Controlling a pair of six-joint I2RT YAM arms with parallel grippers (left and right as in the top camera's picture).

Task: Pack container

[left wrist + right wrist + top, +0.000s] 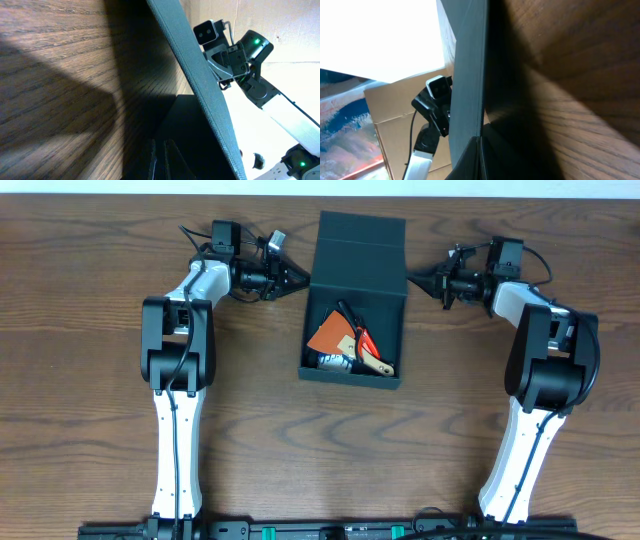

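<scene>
The dark teal-black container (352, 376) stands open at the table's middle, with its flap lid (358, 248) raised at the back. Inside lie an orange piece (330, 335), a red-handled tool (362, 338) and a wooden-handled tool (377, 364). My left gripper (303, 279) is shut, with its tips at the lid's left edge. My right gripper (412, 278) is shut, with its tips at the lid's right edge. In the left wrist view the shut fingers (161, 146) sit below the lid's textured edge (200, 85). In the right wrist view the shut fingers (480, 144) meet the lid's edge (470, 75).
The box rests on a brown wooden table (100, 380). Each wrist view shows the opposite arm past the lid: the right arm (235, 50) and the left arm (432, 107). A cardboard box (395, 120) stands beyond the table.
</scene>
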